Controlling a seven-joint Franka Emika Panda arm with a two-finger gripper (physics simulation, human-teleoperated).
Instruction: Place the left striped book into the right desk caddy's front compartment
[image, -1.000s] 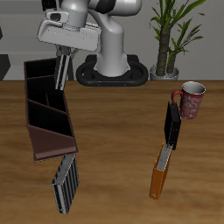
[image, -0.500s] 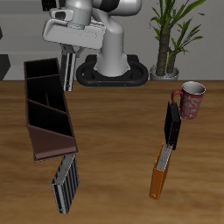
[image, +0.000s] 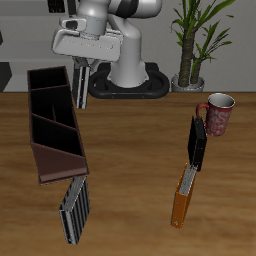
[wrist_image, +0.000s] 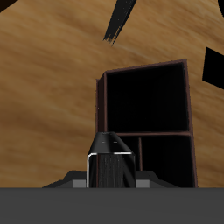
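Note:
My gripper (image: 79, 66) is shut on the left striped book (image: 80, 86), a slim grey striped book that hangs upright from the fingers. It hangs above the back end of the right desk caddy (image: 40, 128), near the long wall that faces the table's middle. The caddy is a long dark box with a sloped reddish-brown panel (image: 60, 160) at its near end. Its front compartment (image: 45, 82) is the square section at the far end. In the wrist view the book's end (wrist_image: 109, 156) is just short of this open square section (wrist_image: 147, 94).
A wider, darker striped book (image: 75, 210) lies on the table by the caddy's sloped end. Across the table stand a dark book (image: 198, 143), an orange book (image: 182, 197), a red mug (image: 218, 113) and a potted plant (image: 195, 40). The robot's base (image: 130, 75) is behind.
The gripper with the book has shifted a little sideways toward the table's middle, from over the caddy's back end to its inner wall. The grip has not changed.

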